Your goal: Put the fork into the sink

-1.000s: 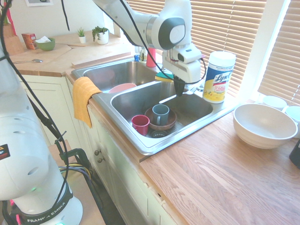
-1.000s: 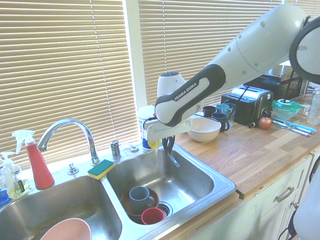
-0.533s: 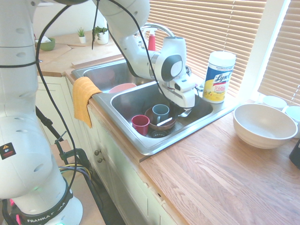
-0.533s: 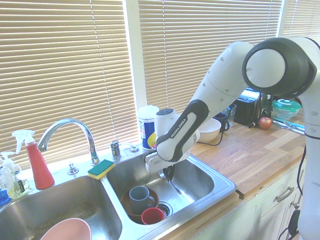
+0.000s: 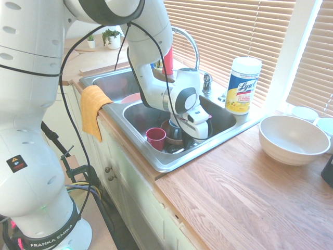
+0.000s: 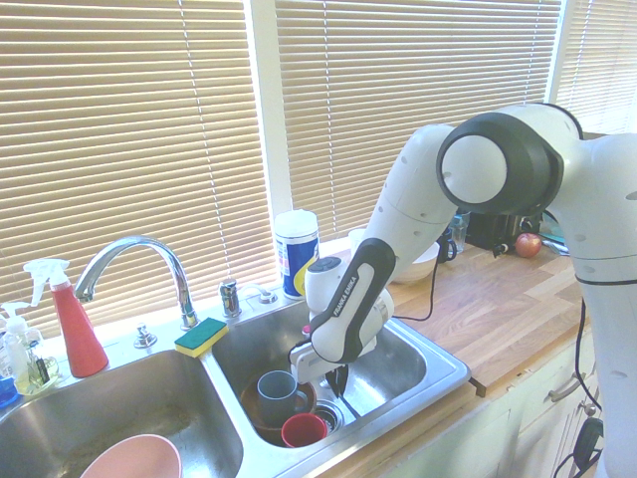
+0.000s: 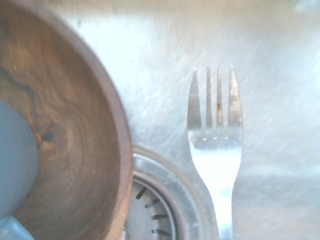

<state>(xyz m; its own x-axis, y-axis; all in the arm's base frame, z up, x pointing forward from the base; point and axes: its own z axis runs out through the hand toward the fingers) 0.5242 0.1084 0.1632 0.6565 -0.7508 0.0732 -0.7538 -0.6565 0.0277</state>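
Two basins make up the sink (image 6: pixel 452 374), and the gripper (image 6: pixel 338 382) reaches down into the one nearer the white mixing bowl (image 5: pixel 294 139). Its jaws are drawn narrow, closed on the fork (image 7: pixel 215 162), whose thin metal length shows below them from the side opposite the arm's stand. So the fork is already within the basin's walls, beside the drain (image 7: pixel 151 214) and apart from the wooden bowl (image 7: pixel 112 130), with its four tines spread clear of both in the close view. Whether any part of it touches the basin floor, I cannot tell. The blue mug (image 6: pixel 279 396) stands in the wooden bowl, and the red cup (image 6: pixel 303 429) is just beside them. Judging by this, the carrying is done and the step in hand is the final lowering and release. The next move calls for a small, gentle descent until the fork meets the metal, then opening the jaws and lifting straight up. Room is tight toward the cup and the bowl, so a sideways swing could knock one of them, and letting go too high would probably make the fork clatter or slide toward the drain.
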